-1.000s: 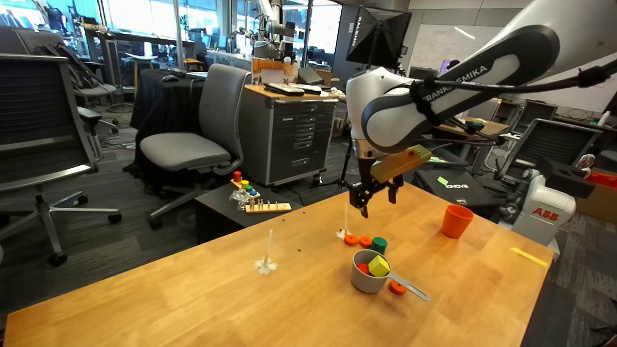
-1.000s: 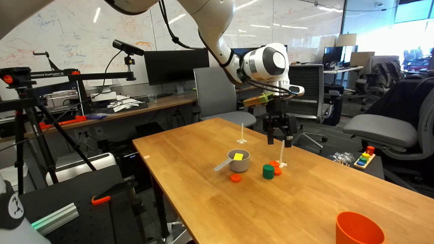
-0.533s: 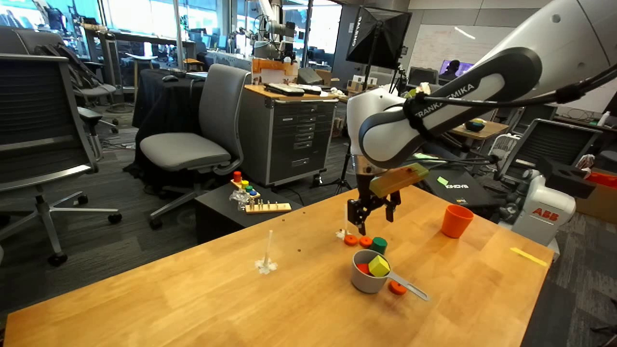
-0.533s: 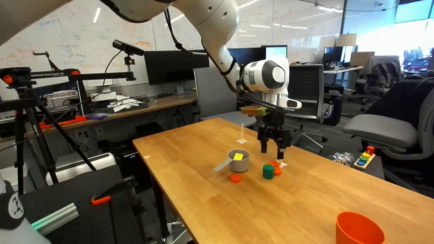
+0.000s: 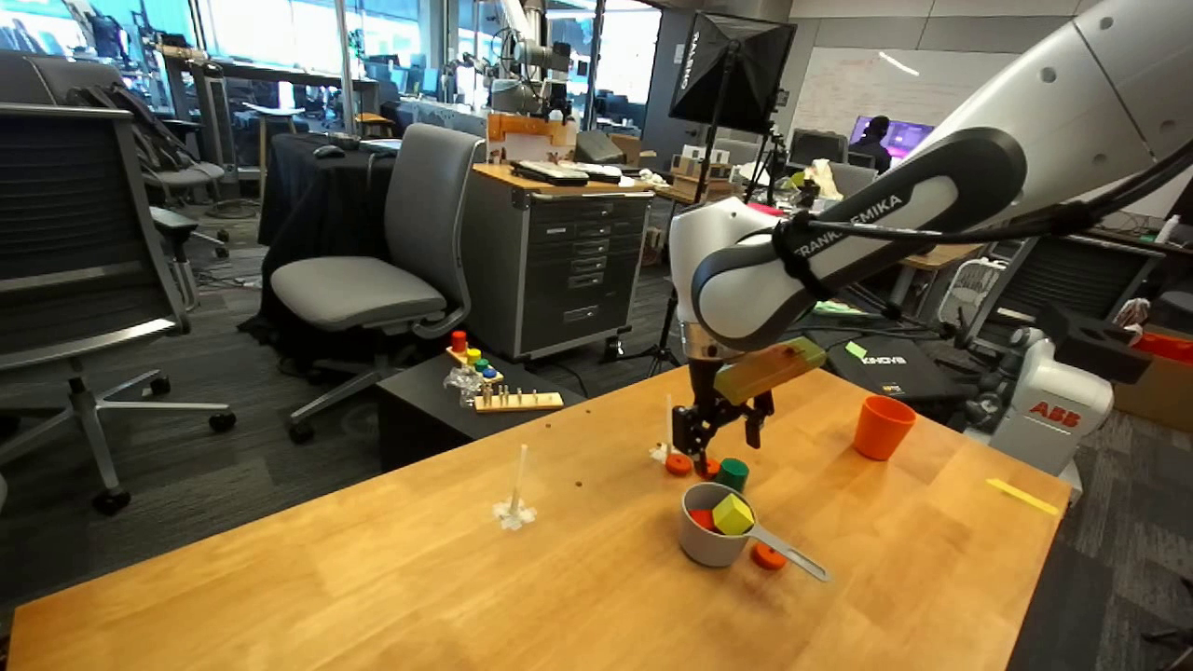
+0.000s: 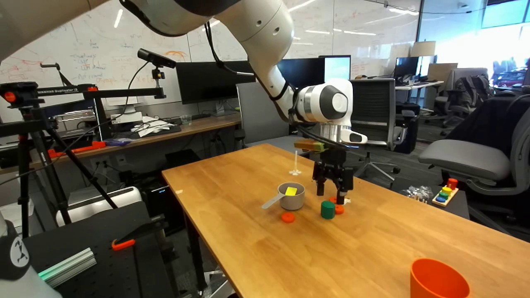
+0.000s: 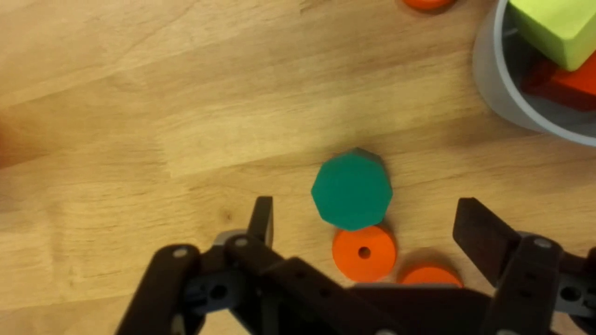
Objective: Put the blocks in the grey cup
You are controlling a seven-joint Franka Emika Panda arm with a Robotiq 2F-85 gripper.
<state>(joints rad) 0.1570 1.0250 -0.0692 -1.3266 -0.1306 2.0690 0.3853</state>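
Observation:
The grey cup [image 5: 708, 548] has a long handle and stands on the table; it also shows in the other views [image 6: 292, 203] [image 7: 488, 83]. The yellow block [image 5: 733, 514] and the red block [image 7: 575, 86] are inside it; the red one is hidden in an exterior view. The green block [image 6: 327, 210] stands on the table beside the cup, and in the wrist view [image 7: 352, 191] it shows just ahead of the fingertips, between their lines. My gripper [image 5: 729, 455] is open and empty, pointing down above the table by the green block; its fingers [image 7: 479, 228] stand wide apart.
Two orange discs [image 7: 364, 253] lie beside the green block, partly under the gripper. Another orange disc [image 6: 287, 217] lies by the cup. A thin upright peg [image 5: 668, 424] stands close behind the gripper, another peg [image 5: 519, 480] farther off. An orange cup [image 5: 884, 429] stands on the table.
My open gripper has come down toward the table, close to the green block and the orange discs. The cup and the blocks have not moved.

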